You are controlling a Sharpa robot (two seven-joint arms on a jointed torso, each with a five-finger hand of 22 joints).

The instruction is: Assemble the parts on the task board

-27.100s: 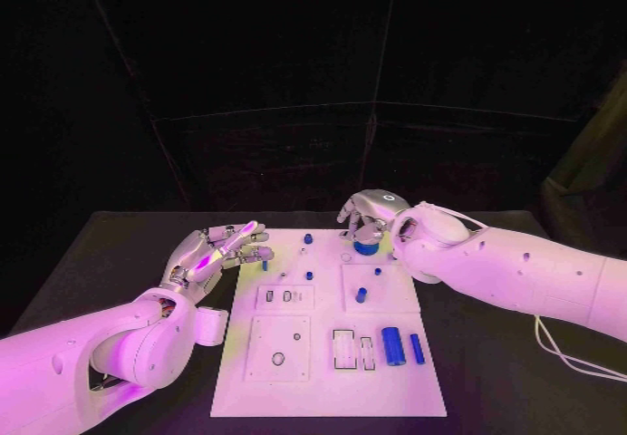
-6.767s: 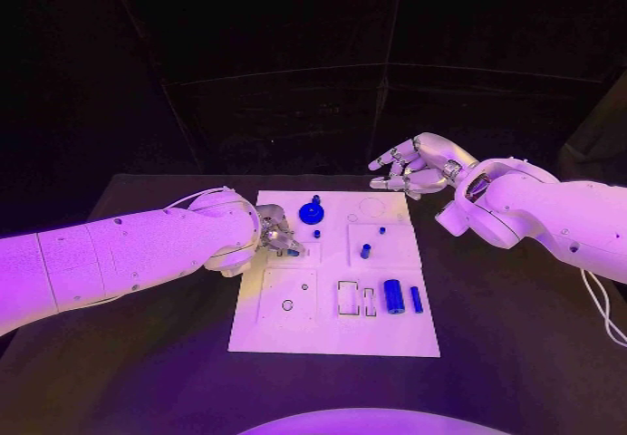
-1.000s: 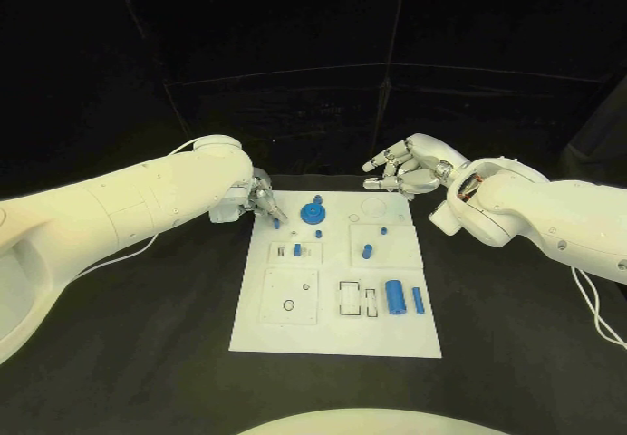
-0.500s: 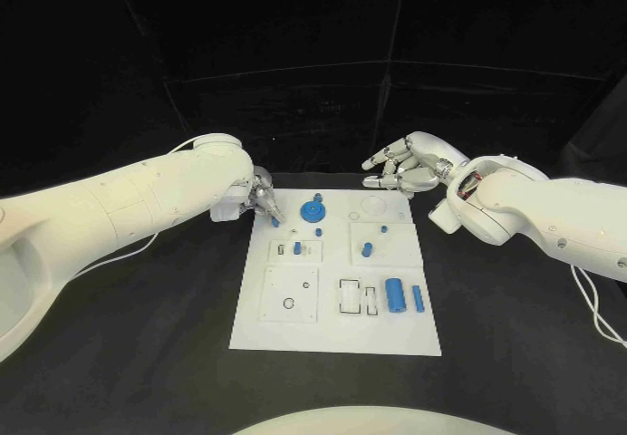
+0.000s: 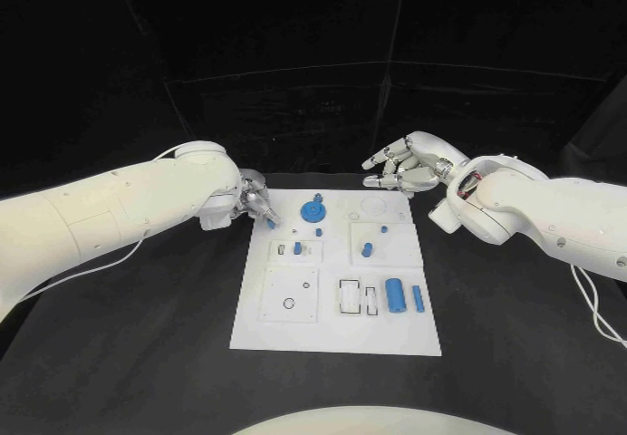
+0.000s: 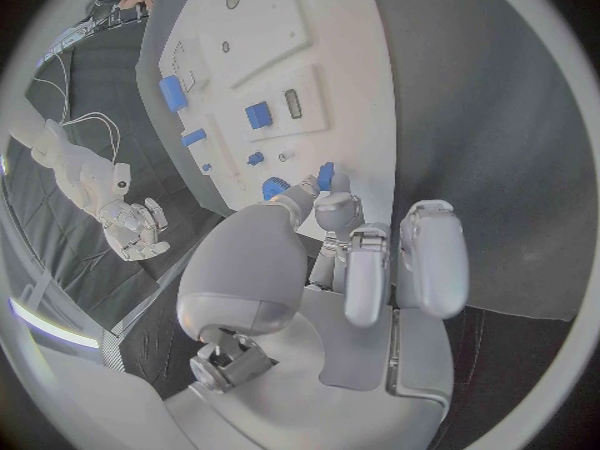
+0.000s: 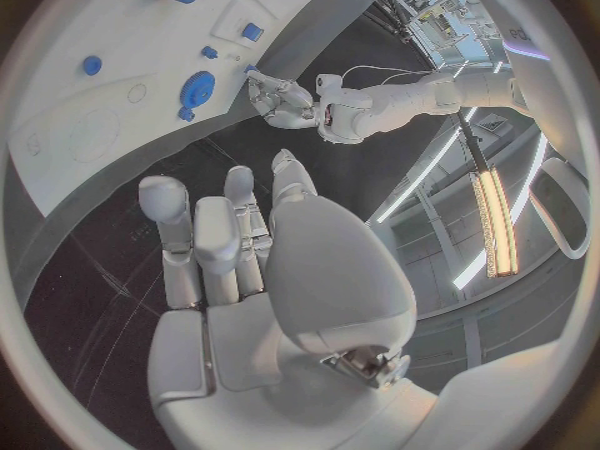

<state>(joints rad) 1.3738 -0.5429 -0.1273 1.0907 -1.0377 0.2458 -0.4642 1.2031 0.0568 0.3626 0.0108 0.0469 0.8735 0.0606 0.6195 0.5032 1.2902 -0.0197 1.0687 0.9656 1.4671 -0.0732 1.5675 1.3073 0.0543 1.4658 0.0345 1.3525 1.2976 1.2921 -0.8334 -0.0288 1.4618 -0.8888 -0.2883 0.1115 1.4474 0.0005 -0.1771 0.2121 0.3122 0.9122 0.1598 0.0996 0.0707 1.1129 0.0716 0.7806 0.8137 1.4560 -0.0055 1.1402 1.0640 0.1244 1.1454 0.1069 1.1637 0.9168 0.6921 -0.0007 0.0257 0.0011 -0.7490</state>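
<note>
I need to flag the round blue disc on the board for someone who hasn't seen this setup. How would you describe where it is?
Start from the white task board in the middle of the black table and go to its far end. The blue disc lies there, just right of the left hand. It is the widest, flattest blue piece; the other blue parts are small pegs or cylinders.
</note>
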